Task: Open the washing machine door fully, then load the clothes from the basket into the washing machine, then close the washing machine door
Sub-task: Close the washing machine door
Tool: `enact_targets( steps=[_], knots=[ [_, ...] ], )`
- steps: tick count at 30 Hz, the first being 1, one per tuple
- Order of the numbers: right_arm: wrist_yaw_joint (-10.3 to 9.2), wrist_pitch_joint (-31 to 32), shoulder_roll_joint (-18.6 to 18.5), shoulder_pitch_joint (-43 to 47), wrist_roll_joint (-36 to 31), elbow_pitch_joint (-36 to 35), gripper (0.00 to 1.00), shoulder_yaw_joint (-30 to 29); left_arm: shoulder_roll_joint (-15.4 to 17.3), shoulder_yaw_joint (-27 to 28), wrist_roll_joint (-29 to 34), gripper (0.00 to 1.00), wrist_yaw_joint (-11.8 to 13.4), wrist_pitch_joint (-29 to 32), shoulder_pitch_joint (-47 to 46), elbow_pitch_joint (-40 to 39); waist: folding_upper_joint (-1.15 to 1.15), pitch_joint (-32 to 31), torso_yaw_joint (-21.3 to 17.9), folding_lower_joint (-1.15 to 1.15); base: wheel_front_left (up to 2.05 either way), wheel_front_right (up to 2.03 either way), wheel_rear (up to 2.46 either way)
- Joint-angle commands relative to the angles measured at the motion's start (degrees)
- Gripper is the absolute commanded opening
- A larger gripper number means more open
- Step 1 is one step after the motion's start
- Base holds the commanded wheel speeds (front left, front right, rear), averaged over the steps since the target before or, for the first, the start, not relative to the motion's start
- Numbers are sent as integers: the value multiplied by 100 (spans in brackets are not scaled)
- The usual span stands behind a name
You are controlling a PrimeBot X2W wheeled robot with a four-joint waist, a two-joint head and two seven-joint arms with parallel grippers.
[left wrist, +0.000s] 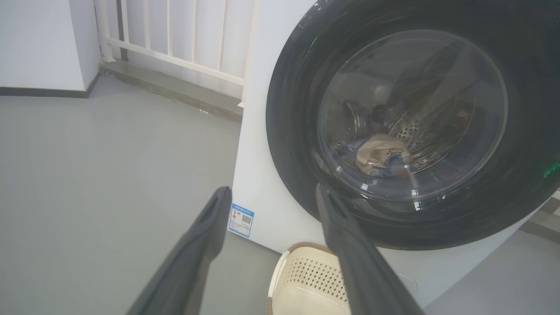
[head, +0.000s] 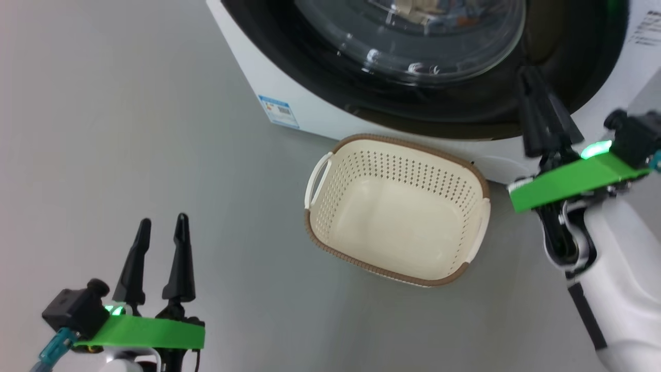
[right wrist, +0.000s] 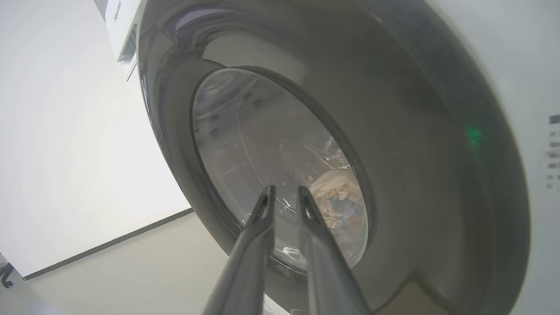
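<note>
The washing machine point(head: 289, 88) stands at the top of the head view, and its glossy black washing machine door point(head: 465, 98) lies flat against its front. Through the glass I see the clothes point(left wrist: 380, 155) inside the drum, cream and light blue; they also appear in the right wrist view point(right wrist: 337, 197). The cream basket point(head: 392, 165) sits on the floor before the machine with nothing in it. My right gripper point(head: 531, 75) is up at the door's right rim, its fingers point(right wrist: 269, 205) a narrow gap apart with nothing between them. My left gripper point(head: 162, 225) hangs open at the lower left, well away from the basket.
Grey floor point(head: 129, 129) spreads left of the machine and basket. A small blue label point(head: 279, 111) marks the machine's lower left corner. A white railing point(left wrist: 175, 43) on a low ledge and a white wall stand behind, to the machine's left.
</note>
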Motion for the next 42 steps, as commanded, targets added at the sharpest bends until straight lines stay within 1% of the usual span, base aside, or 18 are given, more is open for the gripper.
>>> enact_targets(
  steps=[1, 11, 16, 17, 19, 20, 27, 42],
  knots=[
    [0, -28, 71, 169, 95, -177, 100, 61, 186, 228, -7, 100, 2, -36, 19, -67, 0, -275, -197, 0, 0, 0, 0],
    [0, -28, 136, 1435, 133, -325, 100, -199, 499, 258, -1, 100, 2, -36, 261, 112, 0, -910, -565, 0, 0, 0, 0],
    [0, -28, 171, 2044, 113, -414, 100, -362, 696, 248, 2, 100, 2, -36, 496, 126, 0, -1278, -827, 0, 0, 0, 0],
    [0, -28, 189, 2264, 99, -460, 100, -448, 778, 243, -8, 100, 2, -36, 588, 129, 0, -1413, -948, 0, 0, 0, 0],
    [0, -28, 202, 2468, 88, -494, 100, -520, 827, 268, -4, 100, 2, -36, 671, 146, 0, -1530, -1070, 0, 0, 0, 0],
    [0, -28, 202, 2468, 88, -494, 100, -520, 827, 268, -4, 100, 2, -36, 671, 146, 0, -1530, -1070, 0, 0, 0, 0],
    [0, -28, 180, 2907, 96, -554, 100, -615, 977, 232, -2, 100, 2, -36, 855, 230, 0, -1762, -1492, 0, 0, 0, 0],
    [0, -28, 42, 3287, 88, -673, 100, -745, 1159, 252, -86, 100, 2, -36, 961, 323, 0, -1871, -2243, 0, 0, 0, 0]
  ],
)
